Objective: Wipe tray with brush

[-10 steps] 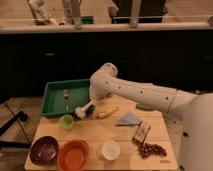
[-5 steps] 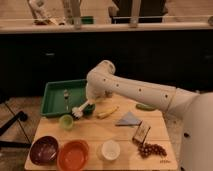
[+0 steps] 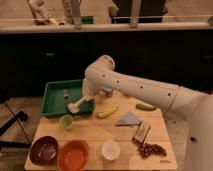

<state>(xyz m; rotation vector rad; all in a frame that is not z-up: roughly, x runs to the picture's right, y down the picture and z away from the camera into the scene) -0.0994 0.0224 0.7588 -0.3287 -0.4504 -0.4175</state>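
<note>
Bench (image 3: 125, 142) of pale wood carries one dark-green tray (image 3: 50, 102) at its far left corner. One gripper (image 3: 83, 102) hangs over the tray's front right part, its fingers closed on the white handle of the one brush (image 3: 75, 106), which slants down toward the tray's front rim. One small metal utensil (image 3: 65, 92) lies inside the tray, left of the brush. Just in front of the tray stands one green cup (image 3: 66, 121). Further in front of the tray sit two bowls, one maroon bowl (image 3: 44, 150) and one orange bowl (image 3: 73, 155), with one white cup (image 3: 110, 149) beside them. Right of the tray lie one banana (image 3: 107, 111), one grey cloth (image 3: 129, 119) and one bunch of grapes (image 3: 152, 149).
</note>
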